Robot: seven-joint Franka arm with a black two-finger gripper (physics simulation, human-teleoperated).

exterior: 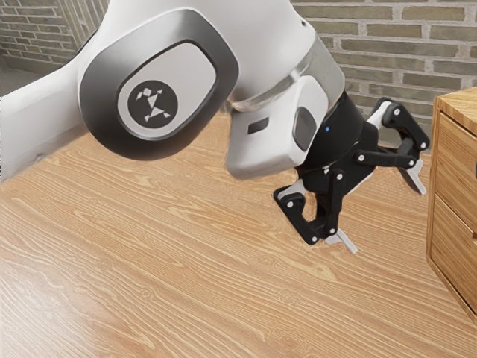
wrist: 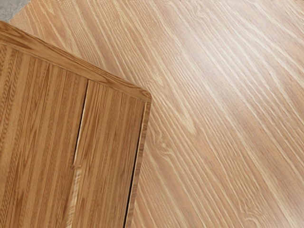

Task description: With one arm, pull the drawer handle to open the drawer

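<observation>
Drawer unit [exterior: 455, 224] stands near the wide-open, empty gripper [exterior: 384, 215], toward the exterior view's right, the two apart.

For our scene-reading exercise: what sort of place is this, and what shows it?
Probably a simulated indoor workroom or lab: a brick wall behind, a broad wood-grain table, and a wooden drawer cabinet on it, with the robot's open gripper close by.

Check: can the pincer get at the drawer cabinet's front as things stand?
Probably yes. The pincer hangs open, apart from the cabinet, and only table surface lies between them; nothing looks to be in the way.
</observation>
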